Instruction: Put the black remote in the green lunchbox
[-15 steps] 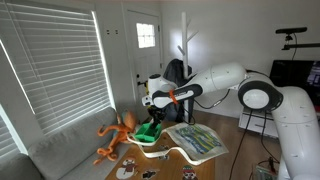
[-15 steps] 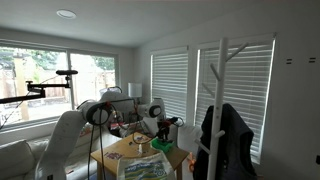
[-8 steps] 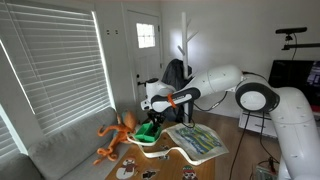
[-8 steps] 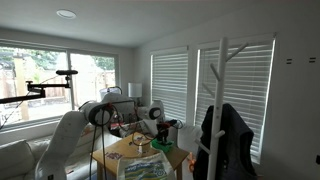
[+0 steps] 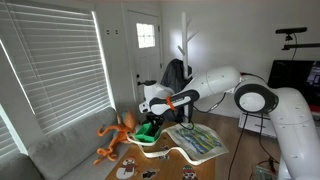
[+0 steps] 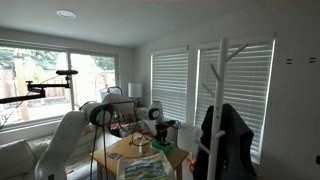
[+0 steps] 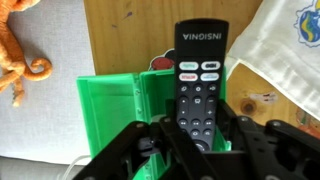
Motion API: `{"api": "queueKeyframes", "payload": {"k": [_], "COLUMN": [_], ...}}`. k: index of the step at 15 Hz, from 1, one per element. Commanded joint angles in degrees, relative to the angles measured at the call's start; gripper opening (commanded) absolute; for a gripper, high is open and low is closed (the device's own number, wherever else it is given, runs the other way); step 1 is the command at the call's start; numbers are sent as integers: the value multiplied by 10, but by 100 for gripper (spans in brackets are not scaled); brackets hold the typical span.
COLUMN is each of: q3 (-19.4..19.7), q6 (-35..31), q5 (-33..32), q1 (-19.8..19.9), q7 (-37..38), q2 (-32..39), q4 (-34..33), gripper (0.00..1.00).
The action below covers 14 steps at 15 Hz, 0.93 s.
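Wrist view alone: black remote [image 7: 200, 75] in pincer [image 7: 200, 128] over green lunchbox [image 7: 108, 102].

In the wrist view we lose the lower end of the black remote [image 7: 201, 80] between the jaws, and the gripper [image 7: 200, 130] covers the near side of the green lunchbox [image 7: 110, 110]. The orange plush toy [image 7: 14, 55] is cut by the left edge, the patterned tote bag [image 7: 290, 50] by the right. In both exterior views the remote is too small for us to make out.

Black remote [image 7: 201, 80], bright green lunchbox [image 7: 112, 110]
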State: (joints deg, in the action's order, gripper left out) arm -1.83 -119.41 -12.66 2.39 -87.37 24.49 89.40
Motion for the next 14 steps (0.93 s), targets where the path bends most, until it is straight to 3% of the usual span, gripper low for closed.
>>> {"api": "queueKeyframes", "payload": {"k": [1,5,13,14], "q3": [0,0,3,3], "q6": [8,-9,-112,-79], "q5": [-9,-8,27,16], "q1": [-4,-4,17,8], "q7": [0,6,-1,0], "q2": [6,-15,-118,-84], "q4": [-13,5,87,39], "gripper": [74,99,100,100]}}
